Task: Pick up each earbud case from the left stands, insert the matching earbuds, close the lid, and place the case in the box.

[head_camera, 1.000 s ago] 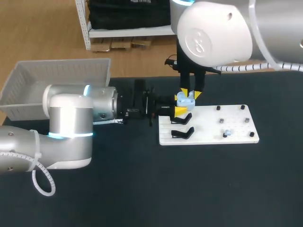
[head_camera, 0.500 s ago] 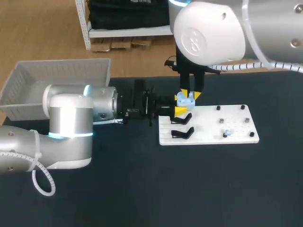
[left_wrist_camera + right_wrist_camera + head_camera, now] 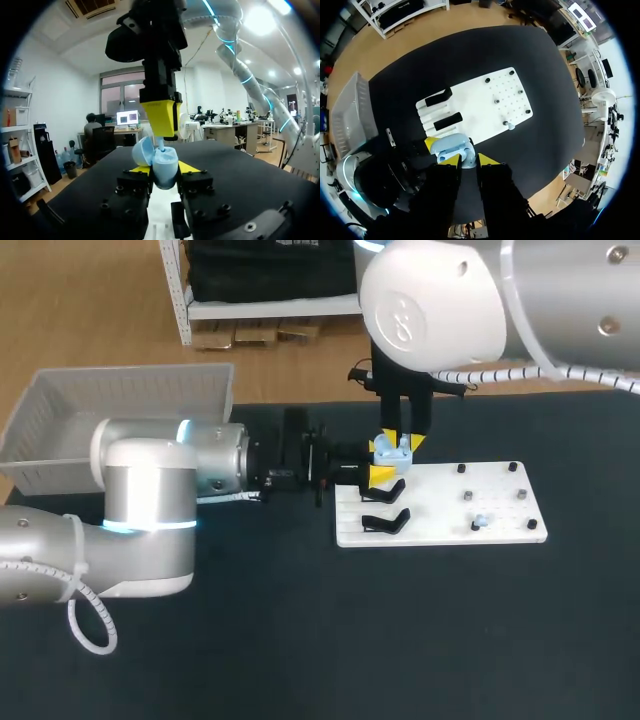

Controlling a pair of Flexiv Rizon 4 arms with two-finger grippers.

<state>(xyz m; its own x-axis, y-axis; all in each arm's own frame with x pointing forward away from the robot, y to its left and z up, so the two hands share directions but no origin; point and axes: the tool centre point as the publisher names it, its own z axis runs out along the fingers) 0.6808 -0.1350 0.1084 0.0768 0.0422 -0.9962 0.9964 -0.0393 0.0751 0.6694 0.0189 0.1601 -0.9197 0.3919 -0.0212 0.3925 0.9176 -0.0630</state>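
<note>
Two robot arms meet over the near end of a white board (image 3: 500, 502) on the dark table (image 3: 400, 640), midway through loading a pale-blue earbud case (image 3: 392, 453). The left gripper (image 3: 380, 475), reaching in level from the side, has its yellow-tipped jaws pinching the case from both flanks and holds it just above the board, its lid (image 3: 142, 151) tipped open. The right gripper (image 3: 401, 443) hangs straight down over the open case, jaws drawn close on what appears to be a small pale earbud (image 3: 161, 143), whose lower end sits at the mouth of the case; whether it is fully seated cannot be told. A second earbud (image 3: 481, 522) waits on a peg toward the far corner of the board, well apart from the grippers. Both black stands (image 3: 385, 522) at the board's left end look bare, which suggests this is the last case to be lifted, or the only one. By this reading the pickup is done and the first insertion is under way; left to do are fetching and fitting the second earbud, shutting the lid and carrying the case to the box (image 3: 60, 400) beyond the left arm, where no case is visible in the part that shows.
</note>
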